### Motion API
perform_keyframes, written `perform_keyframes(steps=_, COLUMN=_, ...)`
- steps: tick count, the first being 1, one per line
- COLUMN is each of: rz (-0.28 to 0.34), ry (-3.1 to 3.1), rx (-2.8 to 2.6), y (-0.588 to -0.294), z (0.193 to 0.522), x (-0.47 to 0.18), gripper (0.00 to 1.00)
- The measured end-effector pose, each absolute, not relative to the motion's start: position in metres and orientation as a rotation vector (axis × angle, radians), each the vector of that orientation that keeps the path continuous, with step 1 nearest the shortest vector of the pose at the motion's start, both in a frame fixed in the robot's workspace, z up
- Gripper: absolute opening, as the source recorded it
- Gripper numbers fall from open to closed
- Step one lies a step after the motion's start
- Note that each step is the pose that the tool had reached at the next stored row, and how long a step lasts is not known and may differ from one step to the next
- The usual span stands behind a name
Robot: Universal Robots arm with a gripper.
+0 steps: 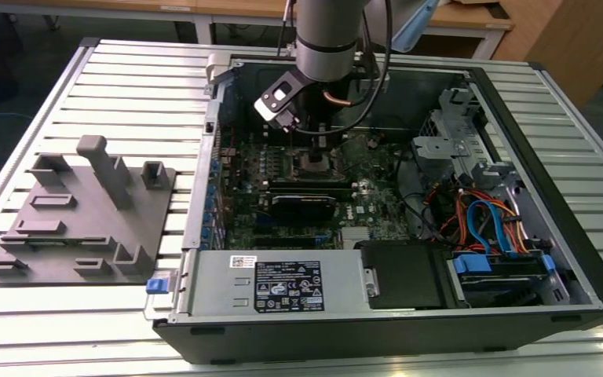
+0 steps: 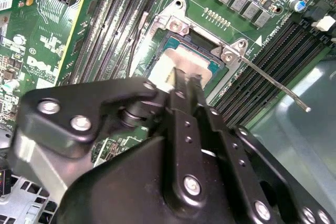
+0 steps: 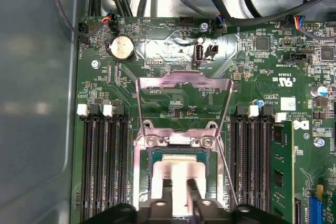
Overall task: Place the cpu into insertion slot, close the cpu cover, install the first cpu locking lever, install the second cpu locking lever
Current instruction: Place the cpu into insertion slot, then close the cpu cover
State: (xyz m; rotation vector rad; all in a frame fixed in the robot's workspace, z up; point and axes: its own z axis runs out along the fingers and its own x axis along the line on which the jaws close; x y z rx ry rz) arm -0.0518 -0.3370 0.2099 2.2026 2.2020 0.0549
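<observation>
Claw [image 3: 180,184] was right down on the cpu [image 3: 178,167], fingers [image 3: 167,190] just a narrow gap apart and not gripping anything I could see. Cpu sat flat in the slot [image 3: 151,153], cover [image 3: 184,80] flipped open off it, one lever [image 2: 273,81] sticking up loose beside it. Board [image 3: 273,66] had white lettering printed all over. In the exterior view the case [image 1: 385,330] lay open on the slatted worktop [image 1: 123,78], with a white sticker [image 1: 286,287] on the power supply [image 1: 217,283], print too small to read.
</observation>
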Motion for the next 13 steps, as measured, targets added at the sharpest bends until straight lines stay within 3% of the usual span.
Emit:
perform_keyframes(steps=1, rz=0.055, ry=2.202, rx=2.203, y=-0.337, z=0.2099, x=-0.0518, gripper=0.22)
perform_keyframes(steps=3, rz=0.055, ry=2.202, rx=2.203, y=-0.337, z=0.2099, x=-0.0518, gripper=0.11)
perform_keyframes(steps=13, rz=0.054, ry=2.202, rx=2.203, y=-0.337, z=0.2143, x=-0.0518, gripper=0.1)
